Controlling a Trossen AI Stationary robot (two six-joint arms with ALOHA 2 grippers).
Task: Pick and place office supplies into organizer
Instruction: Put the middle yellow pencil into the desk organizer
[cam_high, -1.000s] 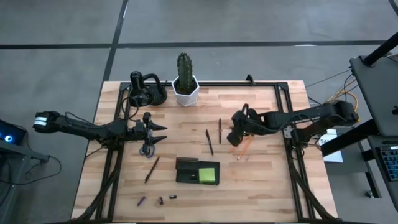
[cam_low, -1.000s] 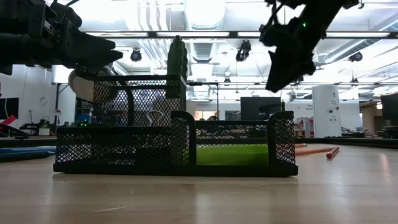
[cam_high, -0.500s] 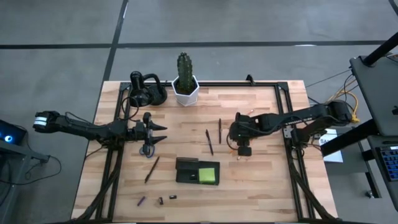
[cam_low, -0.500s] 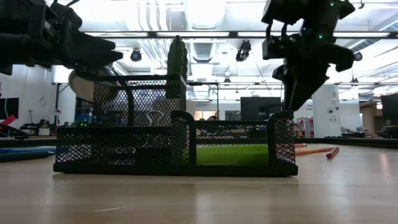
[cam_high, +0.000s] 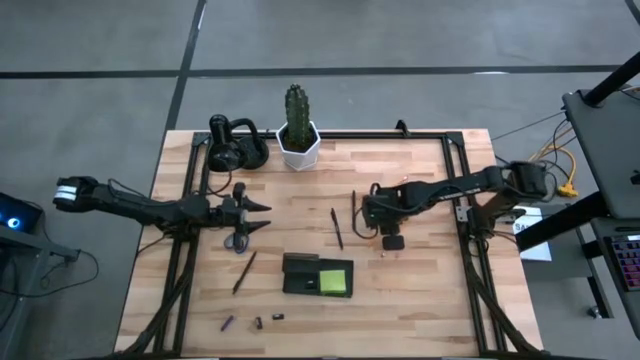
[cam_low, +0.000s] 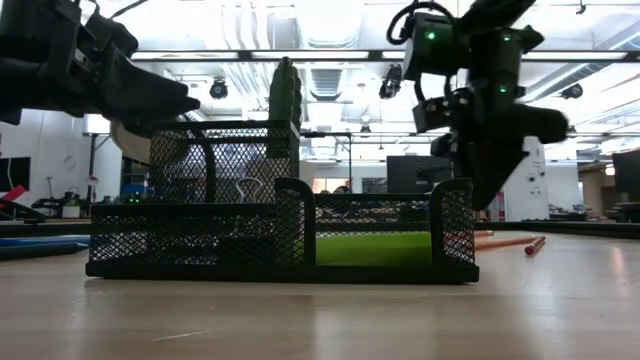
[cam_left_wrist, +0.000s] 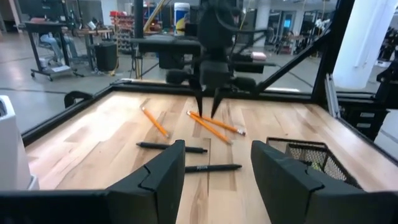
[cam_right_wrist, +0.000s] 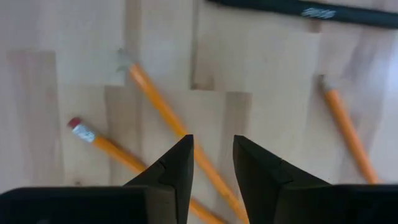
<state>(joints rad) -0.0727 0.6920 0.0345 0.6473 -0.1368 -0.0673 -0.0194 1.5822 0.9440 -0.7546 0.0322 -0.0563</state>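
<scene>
Right gripper (cam_right_wrist: 211, 168) of mine hangs unclenched, pointing down just over the orange pencils (cam_right_wrist: 163, 112) lying on the bench (cam_high: 420, 290), well apart from the organizer (cam_high: 318, 274). Left gripper (cam_left_wrist: 214, 163) waits with fingers spread, above the scissors (cam_high: 236, 240).

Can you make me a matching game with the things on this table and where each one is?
Things:
1. lime-green sticky-note pad
2. green cactus in a white pot
3. orange pencil
4. blue-handled scissors

Places:
A. at the table's far edge
B. below the right gripper
C. inside the black mesh organizer
D. under the left gripper

Pairs: 1-C, 2-A, 3-B, 4-D
</scene>
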